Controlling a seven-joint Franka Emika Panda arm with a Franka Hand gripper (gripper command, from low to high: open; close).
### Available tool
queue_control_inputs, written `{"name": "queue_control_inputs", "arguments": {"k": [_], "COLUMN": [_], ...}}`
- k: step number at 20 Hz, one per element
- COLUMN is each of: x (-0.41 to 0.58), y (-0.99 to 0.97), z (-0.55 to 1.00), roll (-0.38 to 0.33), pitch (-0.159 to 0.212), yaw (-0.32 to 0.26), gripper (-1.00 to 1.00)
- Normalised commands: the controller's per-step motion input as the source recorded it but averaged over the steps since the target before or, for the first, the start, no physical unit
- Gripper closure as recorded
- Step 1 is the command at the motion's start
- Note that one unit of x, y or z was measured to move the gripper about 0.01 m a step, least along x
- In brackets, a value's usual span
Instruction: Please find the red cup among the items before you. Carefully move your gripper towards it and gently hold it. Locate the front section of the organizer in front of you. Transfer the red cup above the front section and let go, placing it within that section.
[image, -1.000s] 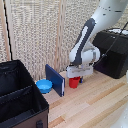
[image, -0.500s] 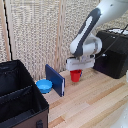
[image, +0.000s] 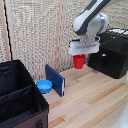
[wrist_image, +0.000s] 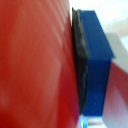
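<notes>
Exterior view: pincer (image: 79, 54) clamped on the red cup (image: 79, 61), seemingly airborne; no legible writing

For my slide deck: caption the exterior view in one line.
Panda gripper holds the red cup in the air above the wooden table, the black organizer off at the exterior view's left.

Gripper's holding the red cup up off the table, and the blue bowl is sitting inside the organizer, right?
Not quite. The exterior view shows the blue bowl on the wooden table beside the organizer, not inside it. The gripper does hold the red cup off the table.
</notes>
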Motion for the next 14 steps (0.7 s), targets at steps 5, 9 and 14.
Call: {"name": "queue_control_inputs", "arguments": {"k": [5,9,14], "x": [0.001,-0.004,-0.022], "y": [0.74,0.81,0.88], "z": [0.68,0.63,0.53], "roll": [0.053,0.06,0.035], "pitch": [0.091,0.056,0.026], "yaw": [0.0,0.0,0.0], "gripper": [1.0,1.0,1.0]}}
